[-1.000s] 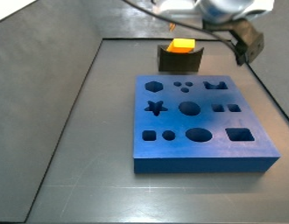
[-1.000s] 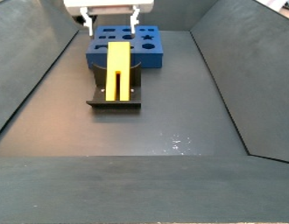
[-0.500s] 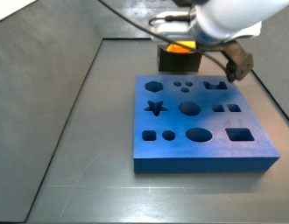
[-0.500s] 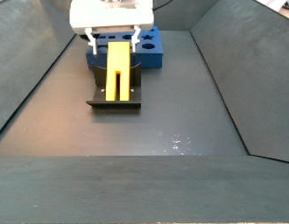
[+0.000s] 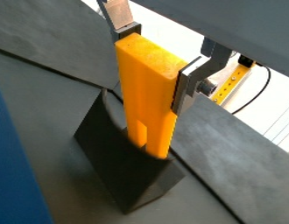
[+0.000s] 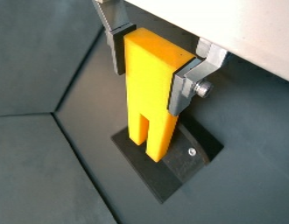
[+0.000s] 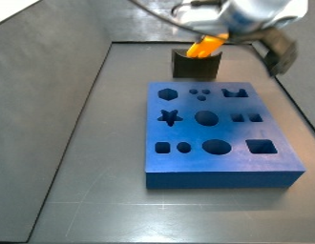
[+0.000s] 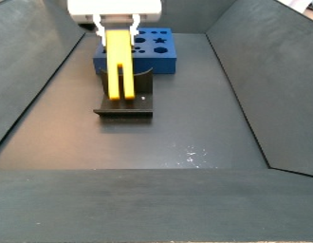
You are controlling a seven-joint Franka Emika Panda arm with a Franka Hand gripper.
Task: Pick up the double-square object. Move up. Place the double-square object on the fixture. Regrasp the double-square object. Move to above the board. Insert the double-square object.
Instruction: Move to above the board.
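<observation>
The double-square object (image 5: 151, 101), a long yellow-orange block with a groove, stands steeply tilted. Its lower end sits in the notch of the dark fixture (image 5: 121, 171). My gripper (image 5: 158, 59) is shut on the block's upper end, one silver finger on each side face, as in both wrist views (image 6: 153, 65). In a side view the block (image 7: 205, 45) leans over the fixture (image 7: 192, 66) under the gripper (image 7: 211, 34). The other side view shows the block (image 8: 119, 66) rising from the fixture (image 8: 125, 108) to the gripper (image 8: 118, 27). The blue board (image 7: 218, 133) lies beside the fixture.
Dark sloping walls (image 8: 32, 85) enclose the grey floor on both sides. The board (image 8: 168, 52) with its dark cutouts lies just behind the fixture. A yellow ruler-like strip and cables (image 5: 235, 79) lie outside the bin.
The block stood tilted in the fixture with the gripper open over it. The fingers have since shut on its far end and raised that end.
</observation>
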